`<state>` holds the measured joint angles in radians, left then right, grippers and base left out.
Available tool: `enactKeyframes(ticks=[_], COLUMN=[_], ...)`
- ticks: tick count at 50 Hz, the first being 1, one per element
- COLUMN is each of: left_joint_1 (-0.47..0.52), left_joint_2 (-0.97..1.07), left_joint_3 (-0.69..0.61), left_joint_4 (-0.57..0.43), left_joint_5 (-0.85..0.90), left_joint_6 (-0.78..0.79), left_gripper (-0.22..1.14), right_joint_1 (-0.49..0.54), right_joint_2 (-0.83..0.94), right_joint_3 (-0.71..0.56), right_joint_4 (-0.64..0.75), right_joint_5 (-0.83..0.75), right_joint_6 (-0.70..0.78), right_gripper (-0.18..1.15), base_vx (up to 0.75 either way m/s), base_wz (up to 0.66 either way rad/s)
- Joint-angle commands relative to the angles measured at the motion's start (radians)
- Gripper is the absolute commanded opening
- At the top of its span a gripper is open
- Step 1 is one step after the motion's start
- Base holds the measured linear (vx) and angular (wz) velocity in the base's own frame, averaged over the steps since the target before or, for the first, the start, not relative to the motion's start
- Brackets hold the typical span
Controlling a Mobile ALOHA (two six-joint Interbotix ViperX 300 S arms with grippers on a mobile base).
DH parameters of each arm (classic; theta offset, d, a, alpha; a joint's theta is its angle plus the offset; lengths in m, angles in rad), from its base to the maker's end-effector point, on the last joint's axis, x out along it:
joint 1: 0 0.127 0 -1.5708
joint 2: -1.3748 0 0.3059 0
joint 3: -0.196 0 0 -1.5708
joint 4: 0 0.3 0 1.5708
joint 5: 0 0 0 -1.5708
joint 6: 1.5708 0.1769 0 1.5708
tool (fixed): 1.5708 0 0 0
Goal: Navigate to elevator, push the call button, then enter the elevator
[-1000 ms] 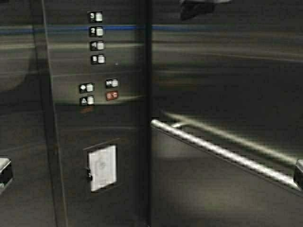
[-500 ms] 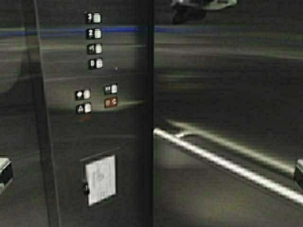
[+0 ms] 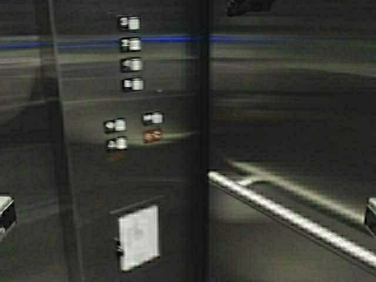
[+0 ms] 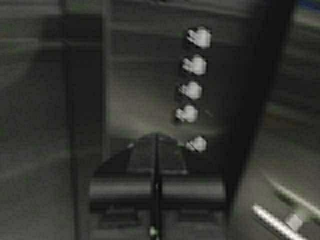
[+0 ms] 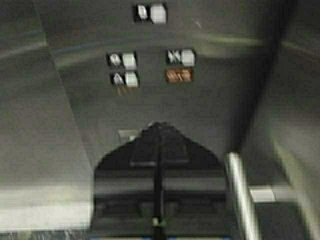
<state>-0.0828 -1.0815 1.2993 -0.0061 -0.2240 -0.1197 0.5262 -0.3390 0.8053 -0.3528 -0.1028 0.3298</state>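
Steel panels of the elevator [image 3: 282, 106] interior fill the high view; call button not in sight. Button panel [image 3: 132, 53] upper left of centre: four floor buttons in a column, four more below, one reddish [image 3: 153, 136]; labels too blurred to read. White card [image 3: 138, 236] lower left. Handrail [image 3: 294, 217] slants to lower right, cut off by the edge. Left gripper [image 4: 156, 142] and right gripper [image 5: 159, 131] each pressed together, pointing at the panel, clear of it.
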Motion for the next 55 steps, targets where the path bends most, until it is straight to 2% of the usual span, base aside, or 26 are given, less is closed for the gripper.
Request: enactKeyframes(ticks=[1,11,20,29,38,43,50,55], left_joint_1=[0.0,0.0,-0.002,0.0,-0.002,-0.002,0.0,0.0], left_joint_2=[0.003,0.003,0.012,0.014,0.021,0.018,0.018,0.018], left_joint_3=[-0.025,-0.025,-0.025,-0.023,-0.018,-0.02,-0.017,-0.015], left_joint_4=[-0.002,-0.002,-0.002,-0.002,-0.002,-0.002,-0.002,-0.002], left_joint_5=[-0.005,-0.005,-0.009,-0.009,-0.009,-0.009,-0.008,-0.006], left_joint_6=[-0.002,-0.006,0.0,0.003,0.0,-0.005,-0.006,-0.006], left_gripper=[0.02,0.02,0.02,0.02,0.02,0.02,0.02,0.02], right_joint_1=[0.003,-0.002,-0.055,-0.075,-0.092,-0.092,-0.092,-0.092], right_joint_2=[-0.015,-0.014,0.018,0.13,0.351,0.469,0.597,0.641], right_joint_3=[-0.031,0.021,0.124,0.178,0.147,0.107,0.031,-0.023], right_joint_4=[0.002,0.014,0.112,0.127,0.118,0.094,0.072,0.067], right_joint_5=[-0.011,-0.067,-0.249,-0.417,-0.723,-0.842,-0.939,-0.951], right_joint_6=[0.003,0.011,-0.002,-0.014,-0.025,-0.058,-0.115,-0.141], right_gripper=[0.06,0.06,0.06,0.06,0.06,0.06,0.06,0.06], base_vx=[0.21,0.21,0.2,0.15,0.09,0.06,0.06,0.05], base_wz=[0.31,0.31,0.25,0.09,-0.03,-0.04,-0.06,-0.08])
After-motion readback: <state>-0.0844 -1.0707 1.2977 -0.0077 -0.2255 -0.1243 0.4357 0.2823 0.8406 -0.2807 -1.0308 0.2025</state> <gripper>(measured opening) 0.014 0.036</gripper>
